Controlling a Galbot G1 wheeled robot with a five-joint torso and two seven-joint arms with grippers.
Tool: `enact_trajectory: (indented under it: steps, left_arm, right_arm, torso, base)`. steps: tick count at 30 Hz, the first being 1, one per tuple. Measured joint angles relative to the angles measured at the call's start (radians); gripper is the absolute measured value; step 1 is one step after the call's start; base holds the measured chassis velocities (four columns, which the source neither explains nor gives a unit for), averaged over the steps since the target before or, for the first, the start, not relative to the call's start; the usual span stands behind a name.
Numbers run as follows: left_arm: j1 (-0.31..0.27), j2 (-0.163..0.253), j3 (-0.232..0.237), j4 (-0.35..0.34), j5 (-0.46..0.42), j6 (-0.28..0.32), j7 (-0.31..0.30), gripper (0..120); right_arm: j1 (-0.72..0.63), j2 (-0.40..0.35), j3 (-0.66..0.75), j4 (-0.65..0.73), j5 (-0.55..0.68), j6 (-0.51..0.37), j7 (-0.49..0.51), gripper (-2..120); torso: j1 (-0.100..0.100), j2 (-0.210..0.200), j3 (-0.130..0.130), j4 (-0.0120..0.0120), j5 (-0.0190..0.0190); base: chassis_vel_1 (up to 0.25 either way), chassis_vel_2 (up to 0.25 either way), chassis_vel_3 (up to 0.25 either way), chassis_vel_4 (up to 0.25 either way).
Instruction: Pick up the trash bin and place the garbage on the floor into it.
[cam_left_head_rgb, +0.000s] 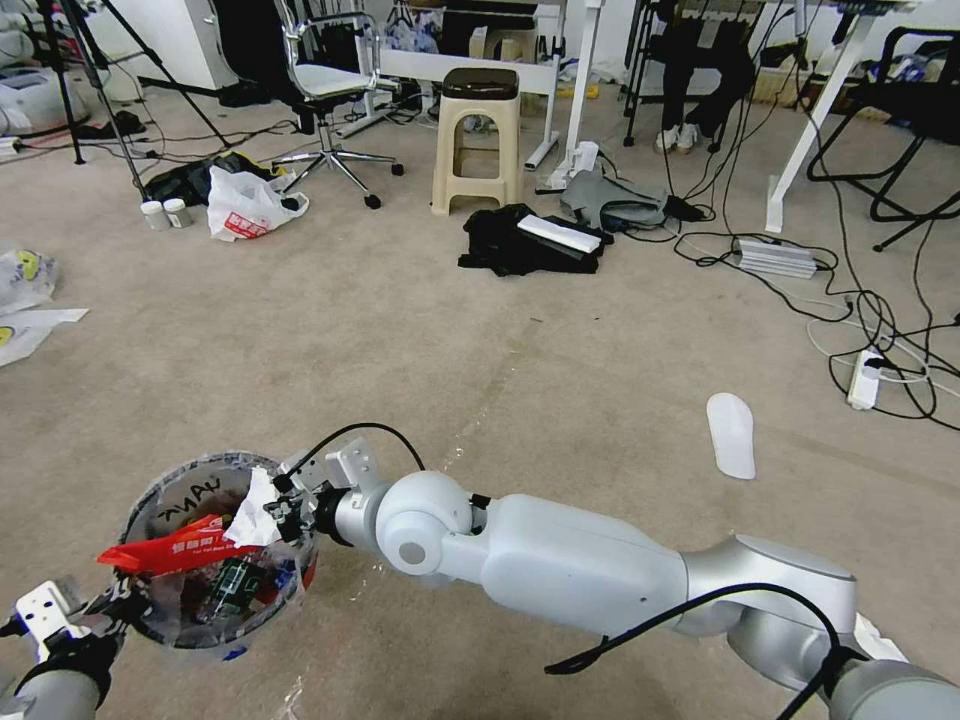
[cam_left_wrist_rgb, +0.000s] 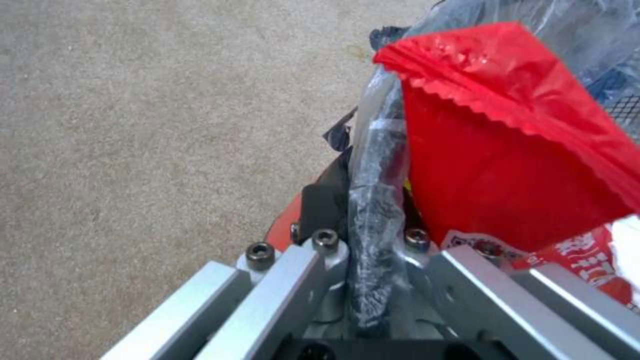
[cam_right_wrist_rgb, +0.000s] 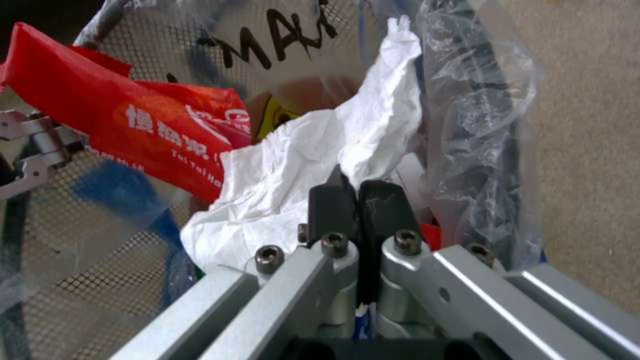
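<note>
Trash bin (cam_left_head_rgb: 215, 556) position: we see it at the near left of the scene, held clear above the floor (cam_left_head_rgb: 520, 360), its clear liner bag (cam_right_wrist_rgb: 477, 115) crinkled over the rim. We read the left gripper (cam_left_wrist_rgb: 377, 240) as clamped on the near-left rim, with the bagged rim edge pinched between its pads; this hold appears to keep the bin mouth up and steady so that it can receive litter. Our right gripper (cam_right_wrist_rgb: 360, 202) is at the bin's right rim, reaching across from the right arm. Its black pads are pressed together, and a white crumpled tissue (cam_right_wrist_rgb: 313, 165) lies directly against the tips; we cannot confirm whether the tissue is pinched or merely touching them. We judge that the right arm is positioned over the mouth so that the tissue falls inside rather than onto the carpet. A red wrapper (cam_left_head_rgb: 165, 550) lies across the mouth and juts past the left rim, resting on other garbage inside. Far across the floor we note a white slipper (cam_left_head_rgb: 732, 433) at the right and a white plastic bag (cam_left_head_rgb: 245, 205) at the far left.
</note>
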Motion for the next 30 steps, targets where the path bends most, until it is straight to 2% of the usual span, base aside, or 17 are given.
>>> enact_trajectory:
  steps: [3,5,8,10,11,14,15,17,18,20,21,23,24,26,27,30]
  left_arm:
    - [-0.001,0.001,0.000,0.000,0.000,0.000,0.000,0]
    - [-0.004,0.000,0.001,0.003,0.001,0.000,0.000,0]
    - [-0.006,0.001,0.001,0.004,0.001,0.000,0.000,0]
    - [-0.007,0.003,0.001,0.004,0.000,0.000,0.001,0]
    - [-0.007,0.003,0.001,0.004,0.000,0.000,0.001,0]
    - [-0.006,0.004,0.000,0.004,-0.001,0.000,0.001,0]
    - [-0.006,0.004,0.000,0.004,-0.001,0.000,0.001,0]
    - [-0.002,0.004,-0.002,0.004,-0.002,0.000,0.001,0]
    - [-0.002,0.004,-0.002,0.004,-0.002,0.000,0.001,0]
    - [0.000,0.005,-0.003,0.004,-0.003,-0.001,0.001,0]
    - [0.000,0.005,-0.003,0.004,-0.003,-0.001,0.001,0]
    - [0.000,0.004,-0.002,0.006,-0.003,-0.001,0.002,0]
    - [0.000,0.004,-0.002,0.006,-0.003,-0.001,0.002,0]
    - [-0.001,0.002,0.000,0.006,-0.002,-0.001,0.002,0]
    - [-0.001,0.002,0.000,0.006,-0.002,-0.001,0.002,0]
    - [0.000,0.002,0.000,0.006,-0.002,-0.001,0.003,0]
  right_arm:
    - [0.001,-0.001,0.000,0.006,-0.014,0.008,-0.006,0]
    - [-0.001,-0.009,0.000,0.030,-0.049,0.025,-0.019,13]
    - [-0.003,-0.013,0.001,0.037,-0.052,0.020,-0.017,19]
    - [-0.003,-0.015,-0.002,0.040,-0.060,0.018,-0.015,32]
    - [-0.003,-0.015,-0.002,0.040,-0.060,0.018,-0.015,32]
    - [0.000,-0.008,-0.008,0.035,-0.067,0.019,-0.016,45]
    - [0.000,-0.008,-0.008,0.035,-0.067,0.019,-0.016,45]
    - [0.002,-0.004,-0.007,0.034,-0.078,0.028,-0.019,56]
    - [0.002,-0.004,-0.007,0.034,-0.078,0.028,-0.019,56]
    - [0.003,-0.001,0.014,0.042,-0.100,0.051,-0.038,67]
    - [0.003,-0.001,0.014,0.042,-0.100,0.051,-0.038,67]
    - [0.007,0.001,0.035,0.052,-0.133,0.108,-0.078,77]
    - [0.007,0.001,0.035,0.052,-0.133,0.108,-0.078,77]
    - [0.009,0.003,0.063,0.058,-0.160,0.156,-0.124,89]
    - [0.009,0.003,0.063,0.058,-0.160,0.156,-0.124,89]
    - [0.007,0.009,0.092,0.056,-0.189,0.237,-0.166,99]
  torso:
    - [0.000,0.000,0.000,-0.0001,0.0000]
    - [0.000,0.000,0.000,-0.0001,0.0000]
    - [0.000,0.000,0.000,-0.0001,0.0001]
    - [0.000,0.000,0.000,-0.0002,0.0001]
    - [0.000,0.000,0.000,-0.0002,0.0001]
    - [0.000,0.000,0.000,-0.0001,0.0001]
    - [0.000,0.000,0.000,-0.0001,0.0001]
    - [0.000,0.000,0.000,0.0000,0.0001]
    - [0.000,0.000,0.000,0.0000,0.0001]
    - [0.000,0.000,0.000,-0.0001,0.0001]
    - [0.000,0.000,0.000,-0.0001,0.0001]
    - [0.000,0.000,0.000,-0.0001,0.0001]
    - [0.000,0.000,0.000,-0.0001,0.0001]
    - [0.000,0.000,0.000,-0.0001,0.0001]
    - [0.000,0.000,0.000,-0.0001,0.0001]
    - [0.000,0.000,0.000,0.0000,0.0001]
  base:
    - [0.000,0.000,0.000,0.000]
    - [0.000,0.000,0.000,0.000]
    - [0.000,0.000,0.000,0.000]
    - [0.000,0.000,0.000,0.000]
    - [0.000,0.000,0.000,0.000]
    - [0.000,0.000,0.000,0.000]
    - [0.000,0.000,0.000,0.000]
    - [0.000,0.000,0.000,0.000]
    - [0.000,0.000,0.000,0.000]
    - [0.000,0.000,0.000,0.000]
    - [0.000,0.000,0.000,0.000]
    - [0.000,0.000,0.000,0.000]
    - [0.000,0.000,0.000,0.000]
    - [0.000,0.000,0.000,0.000]
    - [0.000,0.000,0.000,0.000]
    - [0.000,0.000,0.000,0.000]
